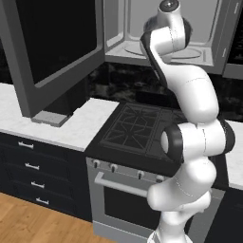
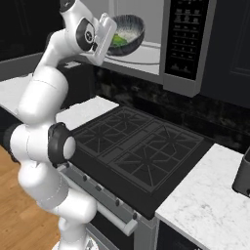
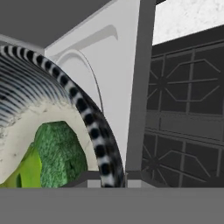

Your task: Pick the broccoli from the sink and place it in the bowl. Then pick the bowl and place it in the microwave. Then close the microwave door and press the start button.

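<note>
The blue-grey bowl [image 2: 131, 30] hangs tilted at the mouth of the open microwave [image 2: 146, 14], just above its cavity floor. My gripper [image 2: 112, 40] is shut on the bowl's near rim. The green broccoli [image 2: 118, 40] lies inside the bowl. In the hand view the speckled bowl rim [image 3: 94, 127] curves past the broccoli [image 3: 57, 151], with the microwave frame [image 3: 146, 87] right behind it. The microwave door [image 1: 52, 42] stands swung wide open to the left, and the cavity [image 1: 123, 28] shows behind my arm. The control panel [image 2: 183, 39] sits right of the cavity. The sink is out of view.
A black stove [image 2: 141, 146] [image 1: 137, 126] with grates lies directly under the microwave, knobs and an oven handle on its front. White counter [image 1: 61, 121] runs left of it and more counter [image 2: 210, 205] right, with a dark object [image 2: 242, 176] at the far right edge.
</note>
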